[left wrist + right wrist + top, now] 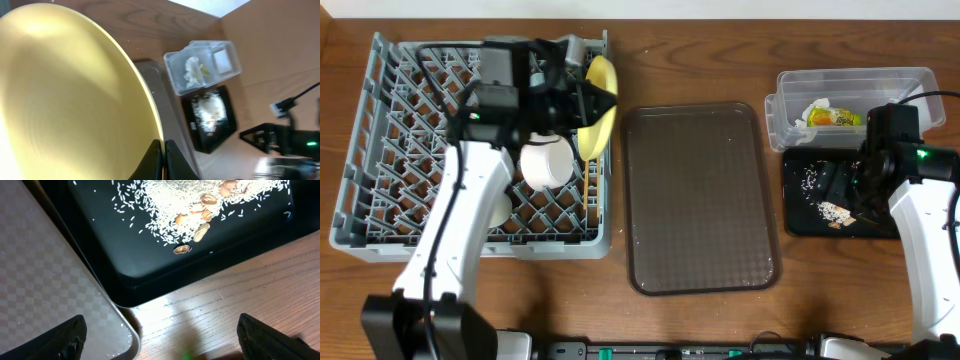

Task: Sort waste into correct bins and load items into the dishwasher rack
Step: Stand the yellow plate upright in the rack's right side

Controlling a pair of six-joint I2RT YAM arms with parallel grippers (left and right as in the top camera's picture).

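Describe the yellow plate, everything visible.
The yellow plate is round, plain and smooth, plastic-looking, with a slight sheen and a thin rim; its face looks clean. It stands on edge, tilted, over the right side of the grey dishwasher rack, beside a whitish bowl. The left gripper is shut on its rim. Whether its lower edge touches the rack cannot be told.

The yellow plate (pixel 70 100) runs off the left and bottom edges of my left wrist view, and my left fingers (pixel 152 161) show only as dark tips. There the wrapper (pixel 194 72) in the clear tub (pixel 222 50) is a blur. From overhead, my left arm (pixel 460 210) hides part of the rack (pixel 390 130), and my right arm (pixel 920 230) hides the black tray's (pixel 810 215) right side.
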